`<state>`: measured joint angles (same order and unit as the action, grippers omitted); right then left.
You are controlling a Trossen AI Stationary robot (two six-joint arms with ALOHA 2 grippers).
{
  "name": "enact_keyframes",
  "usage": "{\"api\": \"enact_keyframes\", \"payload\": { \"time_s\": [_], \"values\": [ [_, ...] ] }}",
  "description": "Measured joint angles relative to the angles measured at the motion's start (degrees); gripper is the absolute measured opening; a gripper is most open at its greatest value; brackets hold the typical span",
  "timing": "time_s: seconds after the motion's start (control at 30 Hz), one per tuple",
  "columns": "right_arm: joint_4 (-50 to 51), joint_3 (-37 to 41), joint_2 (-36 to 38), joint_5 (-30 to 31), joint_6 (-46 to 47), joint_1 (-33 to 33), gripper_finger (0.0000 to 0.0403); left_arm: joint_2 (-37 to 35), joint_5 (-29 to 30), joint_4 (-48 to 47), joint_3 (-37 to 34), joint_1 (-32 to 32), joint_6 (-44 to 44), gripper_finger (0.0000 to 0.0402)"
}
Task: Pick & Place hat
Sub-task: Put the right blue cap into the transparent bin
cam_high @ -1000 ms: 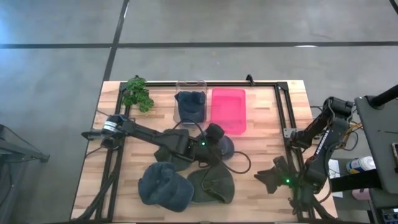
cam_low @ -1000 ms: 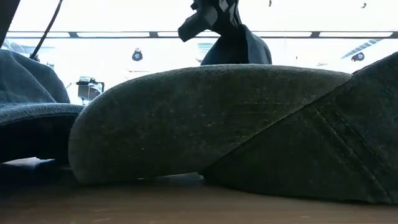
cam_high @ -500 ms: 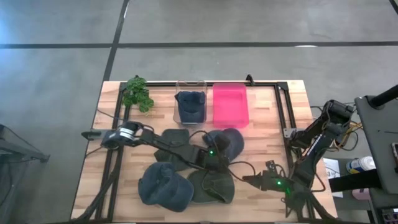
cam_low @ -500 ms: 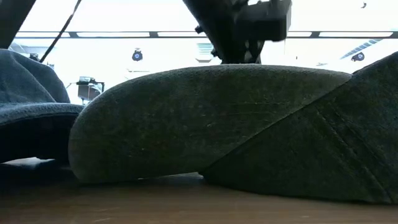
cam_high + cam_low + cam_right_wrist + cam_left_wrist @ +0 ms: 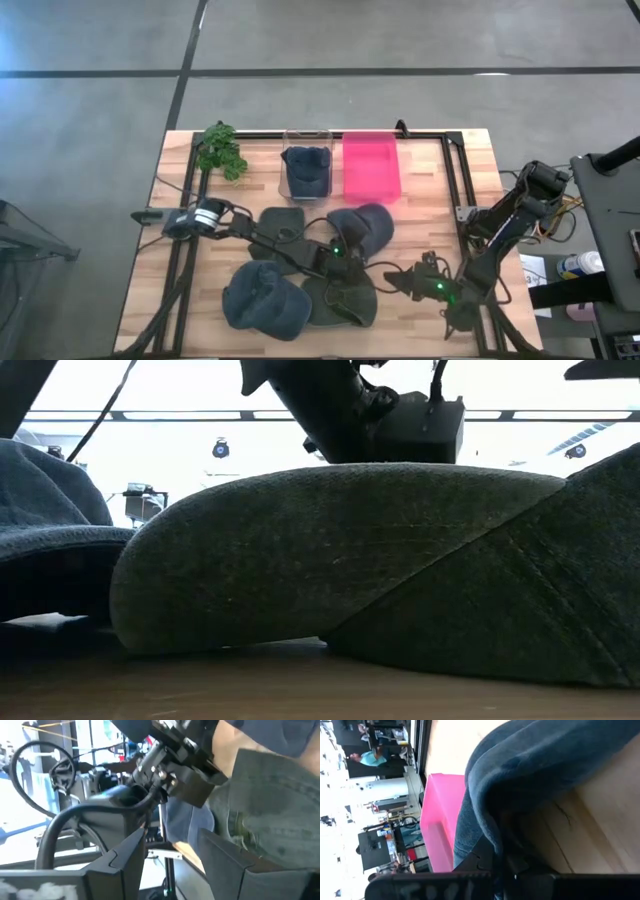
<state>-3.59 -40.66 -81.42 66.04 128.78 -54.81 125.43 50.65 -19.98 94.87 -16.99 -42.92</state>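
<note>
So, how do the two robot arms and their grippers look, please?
Both arms are dark, jointed links. The left arm has a silver-white cylinder near its base, black cables along it and a small green light near the left gripper. The right arm also carries a green light, beside the right gripper, whose fingers are flat black plates.

Perhaps five hats (image 5: 263,302), two bins (image 5: 371,169).

Four dark caps lie on the table, a blue-grey cap (image 5: 362,228) (brim outward) just below the pink bin (image 5: 371,170)
</note>
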Motion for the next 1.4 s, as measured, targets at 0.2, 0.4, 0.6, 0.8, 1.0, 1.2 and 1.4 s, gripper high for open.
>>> {"api": "enact_keyframes", "payload": {
  "time_s": [0.2,0.4,0.6,0.8,1.0,1.2,1.4],
  "values": [
    [-0.1,0.2,0.9,-0.3,-2.9,0.6,0.0176,0.0,0.0,0.0,-0.5,-0.1,0.8,0.0005],
    [4.3,0.2,5.1,-5.6,-12.4,-1.8,0.0176,-1.8,3.0,-0.5,-0.6,-1.6,0.5,0.0005],
    [22.2,0.5,10.2,-9.6,-8.4,-0.8,0.0176,-4.9,1.6,0.3,-0.4,-4.1,6.3,0.0007],
    [27.2,2.7,13.8,-11.3,-7.1,-0.7,0.0176,-5.5,-0.8,0.1,-0.4,-6.0,14.6,0.0063],
    [27.1,4.3,16.0,-14.1,-9.1,-0.7,0.0176,-5.8,10.2,0.0,-0.5,-8.5,20.0,0.013],
    [27.3,4.7,16.5,-15.2,-10.7,-0.6,0.0176,-7.6,30.1,0.4,-0.4,-12.5,28.8,0.0144],
    [27.4,5.0,16.8,-18.4,-14.1,0.5,0.0176,-8.0,17.8,-0.5,-0.1,-13.7,41.5,0.0145]
  ]
}}
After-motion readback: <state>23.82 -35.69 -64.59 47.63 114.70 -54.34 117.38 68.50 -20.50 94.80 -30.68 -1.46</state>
